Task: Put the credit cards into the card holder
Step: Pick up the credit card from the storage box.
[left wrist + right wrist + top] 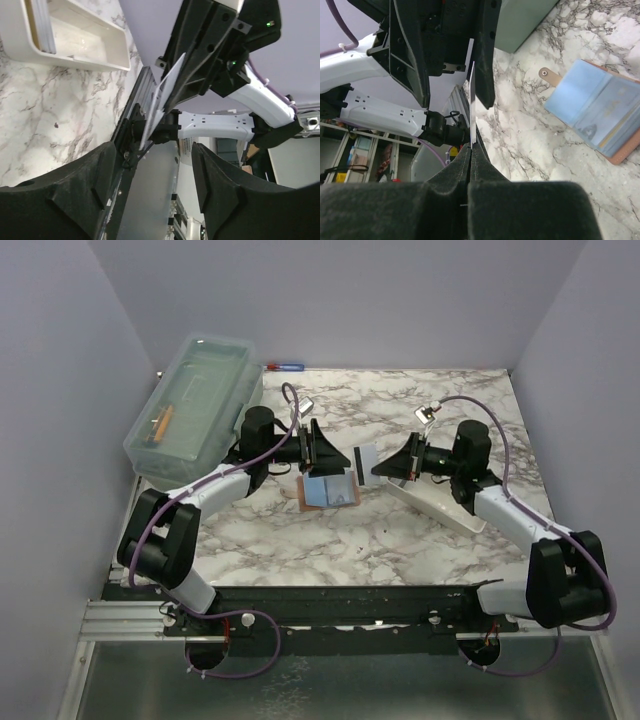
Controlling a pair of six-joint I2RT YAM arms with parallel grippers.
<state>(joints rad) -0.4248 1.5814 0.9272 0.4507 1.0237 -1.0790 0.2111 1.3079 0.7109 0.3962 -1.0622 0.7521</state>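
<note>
Pinching a pale blue card (362, 458) by one end, the right claw (380, 469) is clamped fully on it, and the card is held flat above the bench (300, 540). Facing it, the left claw (342, 456) gapes wide and holds nothing. The card's free end reaches toward the gap between the left claw's fingers (487, 55); contact cannot be told. The card holder (328, 490) lies open and flat on the bench, just beneath and nearer than the two claws.
</note>
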